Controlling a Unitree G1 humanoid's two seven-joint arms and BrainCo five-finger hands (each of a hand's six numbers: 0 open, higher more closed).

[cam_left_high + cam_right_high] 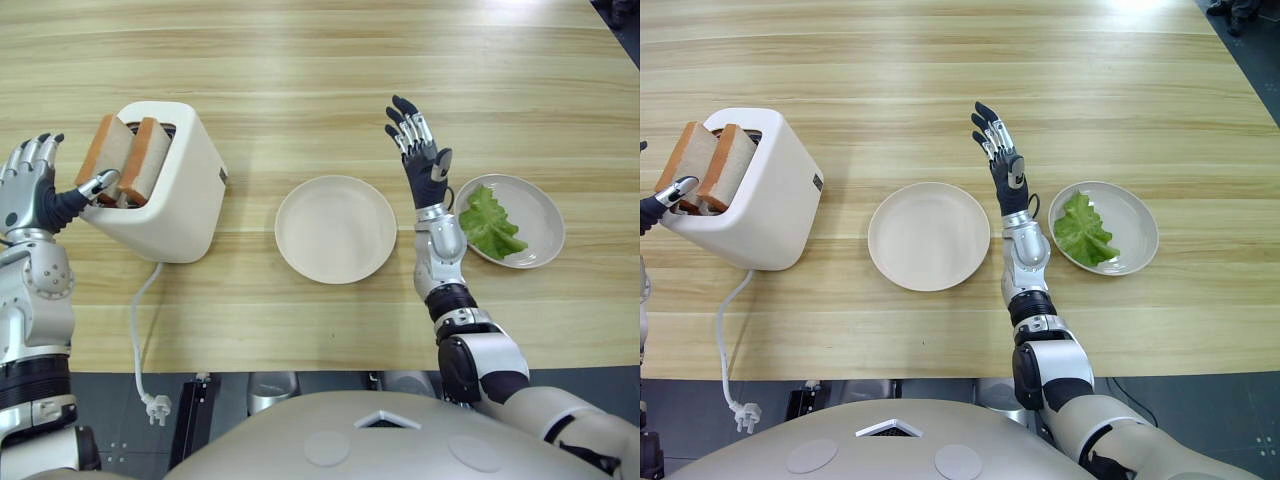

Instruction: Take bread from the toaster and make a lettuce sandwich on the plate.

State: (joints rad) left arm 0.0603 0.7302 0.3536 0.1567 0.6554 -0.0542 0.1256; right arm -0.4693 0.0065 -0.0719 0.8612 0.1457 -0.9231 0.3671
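Note:
A white toaster (175, 205) stands at the left of the wooden table with two bread slices (128, 157) sticking out of its slots. My left hand (30, 185) is just left of the toaster, fingers spread upward, with the thumb tip touching the nearer slice. An empty cream plate (336, 228) lies at the middle. My right hand (420, 150) is held up flat and open between that plate and a grey plate (538, 215) at the right, which carries a green lettuce leaf (490, 223).
The toaster's white cord (140, 330) runs off the table's front edge and ends in a plug (158, 408) hanging below. Bare wooden tabletop (320, 70) stretches across the far half.

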